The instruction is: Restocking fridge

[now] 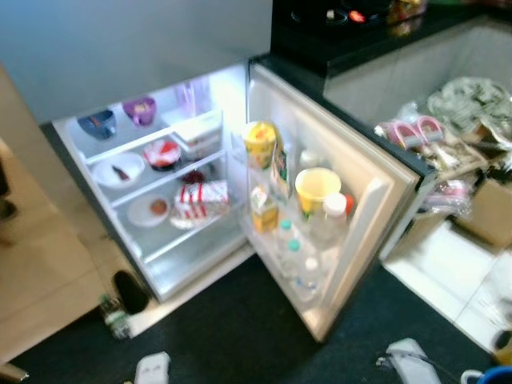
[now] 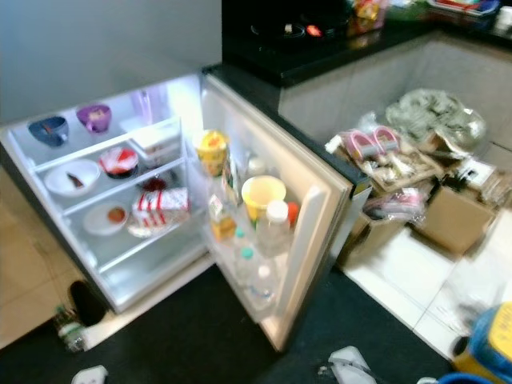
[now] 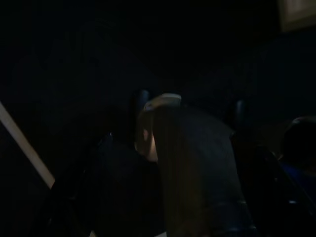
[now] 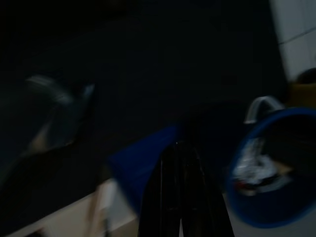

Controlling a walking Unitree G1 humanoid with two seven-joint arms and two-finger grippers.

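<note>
Small white fridge (image 1: 384, 200) open on dark floor, yellow plastic cup (image 1: 317, 189) in its door rack, right gripper (image 4: 183, 197) pressed together beside round blue bucket (image 4: 276, 168), left gripper's spread untellable in darkness.

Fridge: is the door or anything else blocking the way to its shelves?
Nothing visible does. The fridge door is swung wide open, and the lit shelves face the robot across bare dark floor.

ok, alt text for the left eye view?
Small open fridge seen from above, lit inside, shelves holding bowls and packaged food. Its door, swung toward the camera, carries bottles, a yellow cup and a carton. Cluttered boxes and bags sit to the right.
</note>
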